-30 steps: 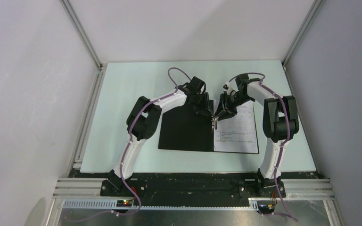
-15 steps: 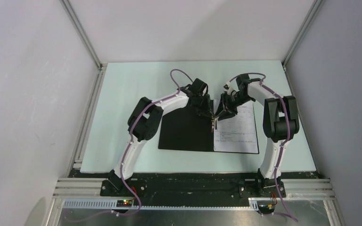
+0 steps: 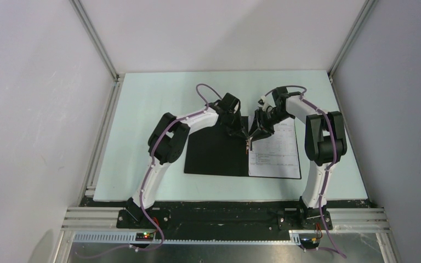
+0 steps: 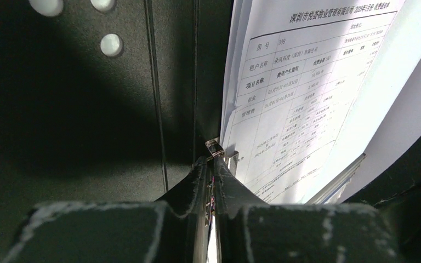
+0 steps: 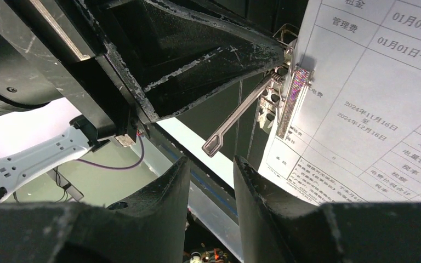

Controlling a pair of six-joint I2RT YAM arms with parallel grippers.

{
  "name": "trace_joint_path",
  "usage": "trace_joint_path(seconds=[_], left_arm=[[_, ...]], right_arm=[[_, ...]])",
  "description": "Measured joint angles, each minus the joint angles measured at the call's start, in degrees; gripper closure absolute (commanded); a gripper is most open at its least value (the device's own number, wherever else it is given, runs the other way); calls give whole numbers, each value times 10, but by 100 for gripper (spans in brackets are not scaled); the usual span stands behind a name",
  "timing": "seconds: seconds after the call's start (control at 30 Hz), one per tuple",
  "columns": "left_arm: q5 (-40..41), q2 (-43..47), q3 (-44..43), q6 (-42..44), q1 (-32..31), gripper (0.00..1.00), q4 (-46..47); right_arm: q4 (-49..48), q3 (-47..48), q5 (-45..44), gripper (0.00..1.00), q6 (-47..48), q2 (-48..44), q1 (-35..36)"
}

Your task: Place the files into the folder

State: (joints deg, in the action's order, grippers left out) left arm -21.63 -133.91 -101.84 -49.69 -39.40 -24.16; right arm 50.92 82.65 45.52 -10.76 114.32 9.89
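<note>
Open folder (image 3: 216,153) on the table (image 3: 142,109), files (image 3: 277,150) on its right half
The left gripper (image 4: 212,164) has its fingers almost together at the clip (image 4: 215,147) by the files' edge. I cannot tell if they pinch it. The right gripper (image 5: 211,175), fingers apart and empty, sits near the clip's bar (image 5: 235,118). From above, the arms hide the fingertips.

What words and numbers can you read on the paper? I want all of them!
"管理费": on the white printed paper sheet, in its table.
"01月01日": same sheet, top row.
"2024年11月16日": same sheet, lower down.
"2024年12月16日": same sheet, just below.
"房号": same sheet, seen by the left wrist camera.
"项目名称": same sheet, same camera.
The heading has "物业管理有限公司" in it; the smaller print is too blurred to read.
</note>
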Motion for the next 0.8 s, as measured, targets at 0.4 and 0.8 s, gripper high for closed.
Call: trace_joint_path(seconds=[0.4,0.8], left_arm=[[-12,0,7,-16,4,94,10],[-13,0,8,-19,4,94,12]], right_arm=[[-3,7,14,64,-13,21,11],[-5,5,21,72,-27,21,18]])
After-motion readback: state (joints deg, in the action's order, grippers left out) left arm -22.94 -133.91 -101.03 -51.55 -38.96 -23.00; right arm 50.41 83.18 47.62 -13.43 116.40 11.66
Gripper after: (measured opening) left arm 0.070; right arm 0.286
